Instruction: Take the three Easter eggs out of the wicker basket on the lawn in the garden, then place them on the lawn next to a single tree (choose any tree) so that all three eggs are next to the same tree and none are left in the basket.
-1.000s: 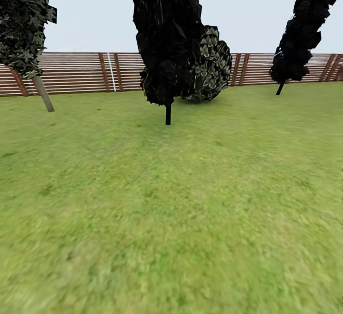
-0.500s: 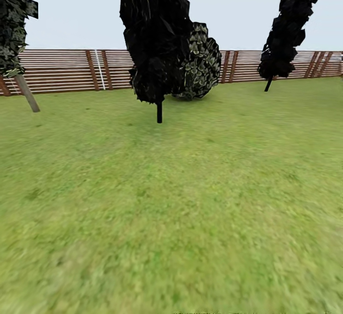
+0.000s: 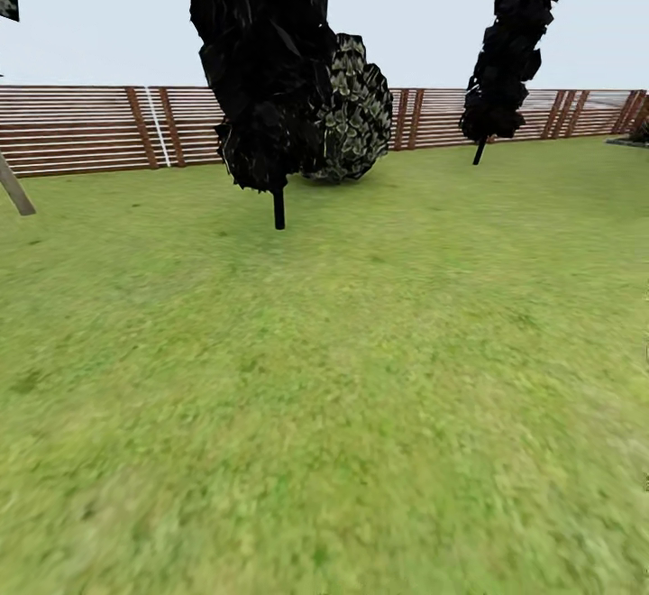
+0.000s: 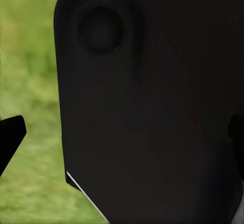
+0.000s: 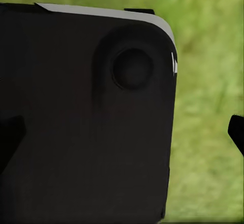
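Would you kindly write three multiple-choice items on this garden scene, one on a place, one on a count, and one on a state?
1. Where does the rounded green-and-white shrub stand?
A. Right behind the nearest dark tree, before the fence
B. Alone in the middle of the lawn
C. Beyond the fence

2. How many dark, near-black trees show in the head view?
A. One
B. Two
C. Four

3. How does the pale trunk at the head view's left edge stand?
A. Lying flat on the grass
B. Straight upright
C. Tilted in the picture

Answers: 1 A, the shrub shows just past the tree's right side with the slats behind it. 2 B, the near one and a far dark tree. 3 C, it slants across the picture's edge.
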